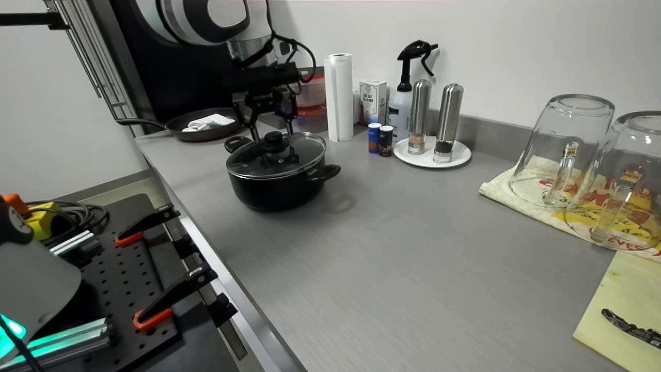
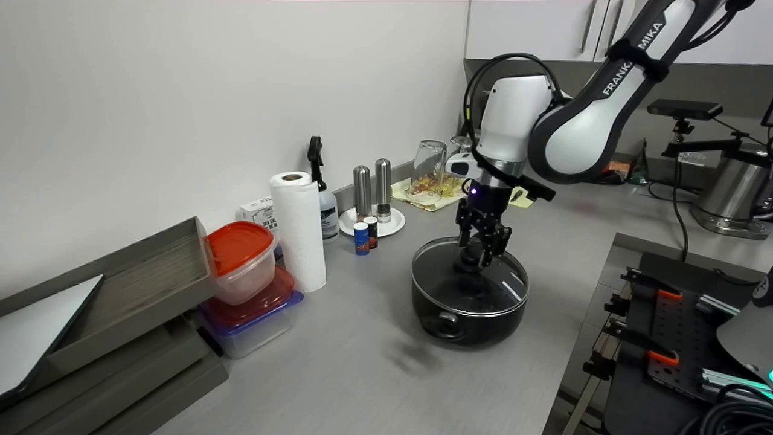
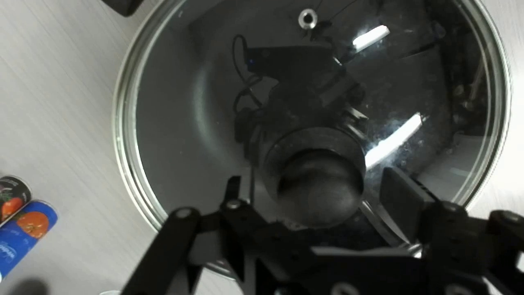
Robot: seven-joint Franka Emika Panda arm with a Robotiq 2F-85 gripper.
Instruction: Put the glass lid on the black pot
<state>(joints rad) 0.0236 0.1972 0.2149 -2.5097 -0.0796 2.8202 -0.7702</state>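
The glass lid (image 1: 307,150) lies on the black pot (image 1: 279,194), its metal rim level with the pot's top; both also show in an exterior view, the lid (image 2: 438,269) and the pot (image 2: 477,329). The lid fills most of the wrist view (image 3: 176,123), with a pot handle (image 3: 125,4) at the top edge. My gripper (image 3: 317,192) points down at the lid's dark knob (image 3: 321,184). Its fingers stand apart on either side of the knob, with a gap visible on both sides. In both exterior views the gripper (image 1: 272,133) (image 2: 474,251) is low over the knob.
A frying pan (image 1: 201,124) with a white cloth is behind the pot. A paper towel roll (image 2: 299,235), plastic containers (image 2: 244,266), two small shakers (image 2: 366,232) and a white plate (image 1: 462,155) with mills stand along the wall. Glass mugs (image 1: 563,150) are farther along.
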